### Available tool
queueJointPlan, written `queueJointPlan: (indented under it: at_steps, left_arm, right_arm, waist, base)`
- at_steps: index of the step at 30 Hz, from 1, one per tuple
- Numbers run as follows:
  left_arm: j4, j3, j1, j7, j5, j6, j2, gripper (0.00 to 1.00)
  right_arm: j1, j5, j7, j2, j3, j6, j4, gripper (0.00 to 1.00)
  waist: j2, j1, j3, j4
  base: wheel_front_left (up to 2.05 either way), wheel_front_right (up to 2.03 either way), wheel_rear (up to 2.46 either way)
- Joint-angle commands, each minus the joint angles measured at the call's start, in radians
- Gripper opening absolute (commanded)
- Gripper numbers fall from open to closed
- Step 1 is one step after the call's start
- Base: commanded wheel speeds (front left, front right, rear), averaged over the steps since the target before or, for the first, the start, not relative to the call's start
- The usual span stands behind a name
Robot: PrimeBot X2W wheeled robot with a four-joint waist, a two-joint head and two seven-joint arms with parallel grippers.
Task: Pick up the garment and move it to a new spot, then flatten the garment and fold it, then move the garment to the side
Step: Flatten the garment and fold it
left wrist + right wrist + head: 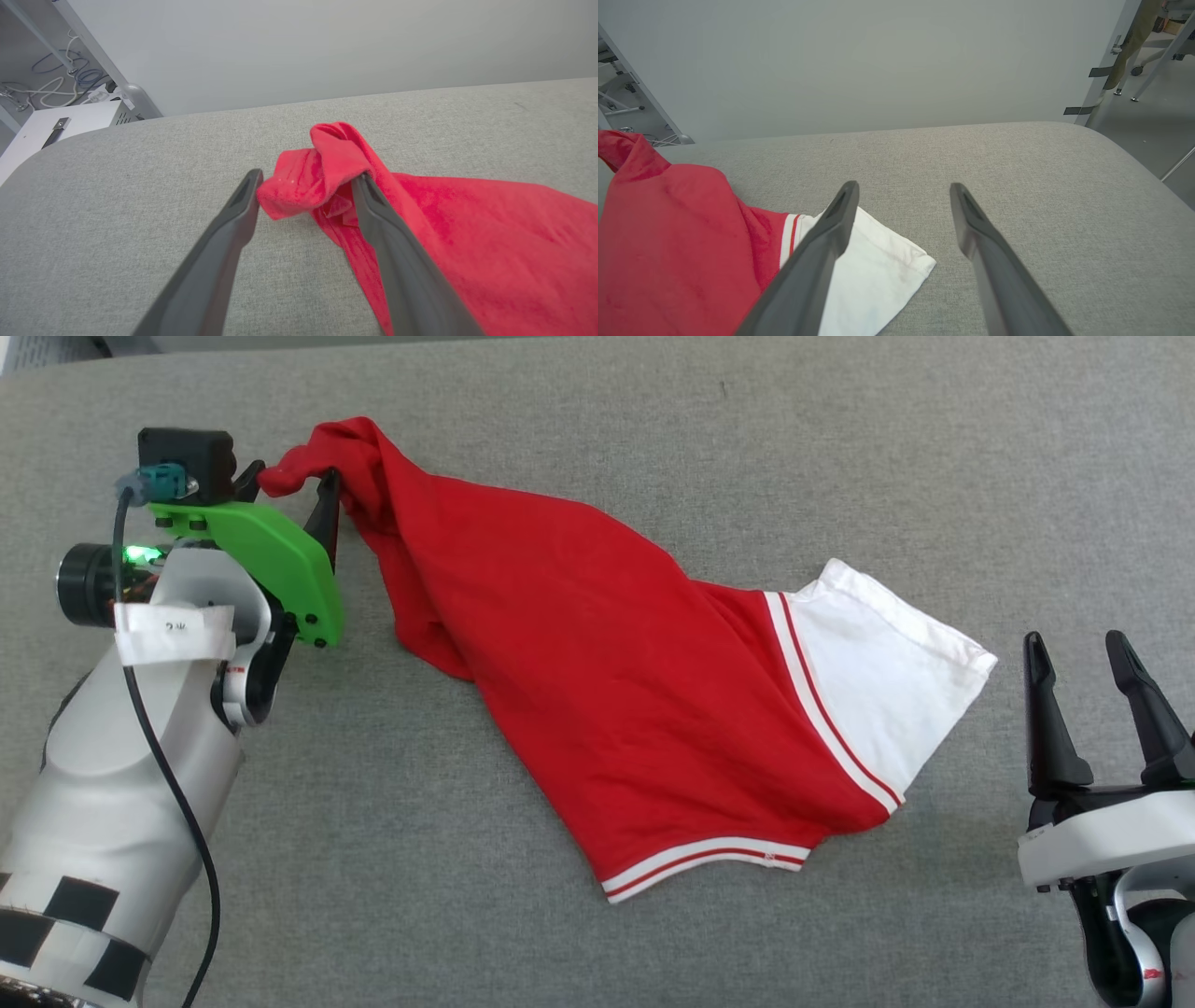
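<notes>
The garment (597,681) is a red shirt lying crumpled across the middle of the grey table (579,420), plain red side up. Its white sleeve (878,681) and white-striped trim point right. The far-left end is bunched and twisted. My left gripper (288,481) stands open around that bunch, and in the left wrist view the red cloth (322,177) sits between the spread fingers and drapes against the right one. My right gripper (1074,644) is open with nothing in it, just right of the sleeve (868,275).
The grey padded surface (1017,177) runs wide on every side of the garment. Its rounded far-right corner drops to the floor, where chair legs (1134,70) stand. A white box (56,130) and cables lie beyond the far-left edge.
</notes>
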Motion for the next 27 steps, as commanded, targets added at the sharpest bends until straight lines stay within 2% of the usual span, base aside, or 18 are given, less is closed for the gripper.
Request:
queueJointPlan:
  at_steps: [1,7,8,10,20,27]
  left_arm:
    - [-0.002,-0.001,0.025,-0.026,0.011,0.009,-0.002,1.00]
    - [-0.068,0.017,0.097,-0.149,0.026,0.059,-0.001,1.00]
    - [-0.127,0.036,0.151,-0.214,0.027,0.105,-0.005,1.00]
    - [-0.178,0.050,0.192,-0.244,0.029,0.137,-0.006,1.00]
    - [-0.467,0.107,0.463,-0.289,0.042,0.271,0.010,1.00]
    - [-0.631,0.117,0.632,-0.293,0.072,0.339,0.018,1.00]
  right_arm:
    - [-0.008,-0.007,0.004,0.000,0.002,-0.001,0.005,1.00]
    - [0.009,-0.012,0.009,0.002,0.006,-0.001,0.007,1.00]
    - [0.021,-0.016,0.014,0.004,0.009,-0.001,0.009,1.00]
    - [0.030,-0.018,0.017,0.006,0.011,-0.001,0.011,1.00]
    - [0.083,-0.020,0.035,0.013,0.030,-0.001,0.032,1.00]
    - [0.117,-0.022,0.049,0.017,0.040,-0.001,0.041,1.00]
  waist:
    - [0.0000,-0.0001,-0.029,0.016]
    - [0.0000,-0.0001,-0.077,0.035]
    - [0.0000,-0.0001,-0.102,0.044]
    - [0.0000,-0.0001,-0.119,0.051]
    - [0.0000,-0.0001,-0.197,0.060]
    - [0.0000,-0.0001,-0.243,0.062]
  base:
    - [0.00,0.00,0.00]
    - [0.00,0.00,0.00]
    - [0.00,0.00,0.00]
    - [0.00,0.00,0.00]
    - [0.00,0.00,0.00]
    - [0.00,0.00,0.00]
